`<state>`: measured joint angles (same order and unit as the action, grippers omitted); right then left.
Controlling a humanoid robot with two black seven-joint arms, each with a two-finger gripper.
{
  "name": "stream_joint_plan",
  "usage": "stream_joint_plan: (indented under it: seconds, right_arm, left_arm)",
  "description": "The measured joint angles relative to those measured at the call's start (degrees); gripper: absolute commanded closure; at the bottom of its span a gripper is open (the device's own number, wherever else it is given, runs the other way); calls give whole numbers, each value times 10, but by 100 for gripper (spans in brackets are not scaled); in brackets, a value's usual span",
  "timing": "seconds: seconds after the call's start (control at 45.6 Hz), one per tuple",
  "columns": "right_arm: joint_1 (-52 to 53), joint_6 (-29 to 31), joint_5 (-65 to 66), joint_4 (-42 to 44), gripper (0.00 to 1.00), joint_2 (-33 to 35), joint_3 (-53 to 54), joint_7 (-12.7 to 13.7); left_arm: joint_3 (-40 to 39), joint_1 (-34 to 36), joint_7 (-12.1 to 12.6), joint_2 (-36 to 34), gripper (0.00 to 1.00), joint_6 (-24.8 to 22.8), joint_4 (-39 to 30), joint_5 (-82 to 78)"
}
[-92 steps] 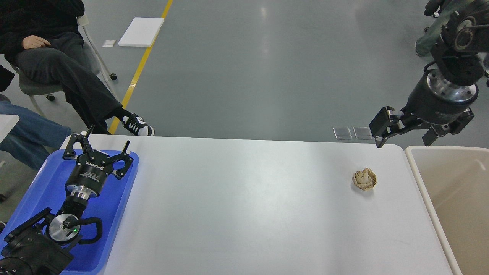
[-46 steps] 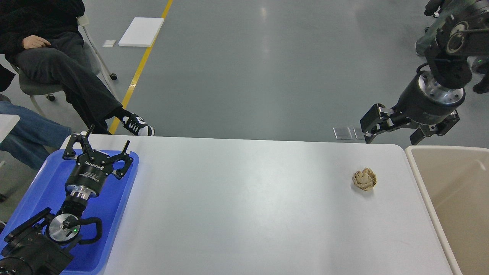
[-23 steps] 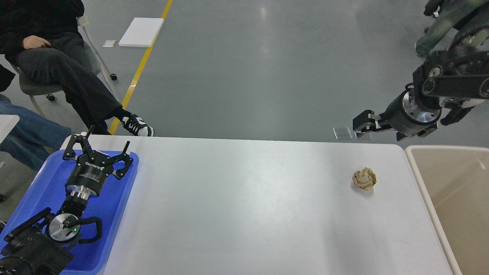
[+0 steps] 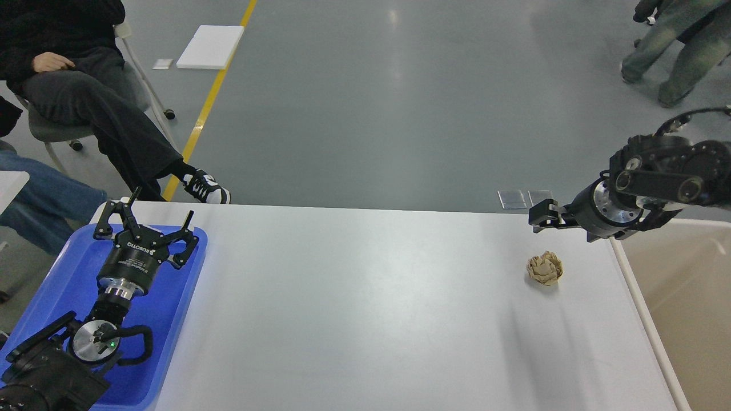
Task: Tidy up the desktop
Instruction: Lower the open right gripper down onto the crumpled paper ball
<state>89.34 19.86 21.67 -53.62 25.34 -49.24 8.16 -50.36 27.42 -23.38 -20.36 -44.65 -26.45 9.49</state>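
Note:
The white desktop [image 4: 365, 308] fills the middle of the head view. A crumpled beige paper ball [image 4: 545, 268] lies on it near the right end. My right gripper [image 4: 541, 217] hangs well above the desktop's far right edge, a short way behind and above the ball, not touching it. It points left and is seen side-on and dark, so its fingers cannot be told apart. My left gripper [image 4: 153, 216] is open and empty above the blue tray [image 4: 57, 291] at the left end.
A beige bin with a cream rim [image 4: 635, 297] stands against the desktop's right end. A seated person [image 4: 85, 97] is at the far left behind the table. Another person's legs [image 4: 668, 45] show at the far right.
My right arm has swung down and turned, bringing its gripper from high above the bin's corner to just behind the paper ball. The left arm and the ball have not moved.

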Motion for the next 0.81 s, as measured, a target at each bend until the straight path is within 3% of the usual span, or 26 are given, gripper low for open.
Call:
stream_joint_plan:
  seconds: [0.482, 0.811]
  right_arm:
    - [-146, -86, 71, 126, 0, -28, 78, -2]
    - [-213, -108, 92, 207, 0, -78, 97, -4]
  left_arm:
    - [0, 0, -1, 0, 1, 0, 0, 0]
    - [0, 0, -1, 0, 1, 0, 0, 0]
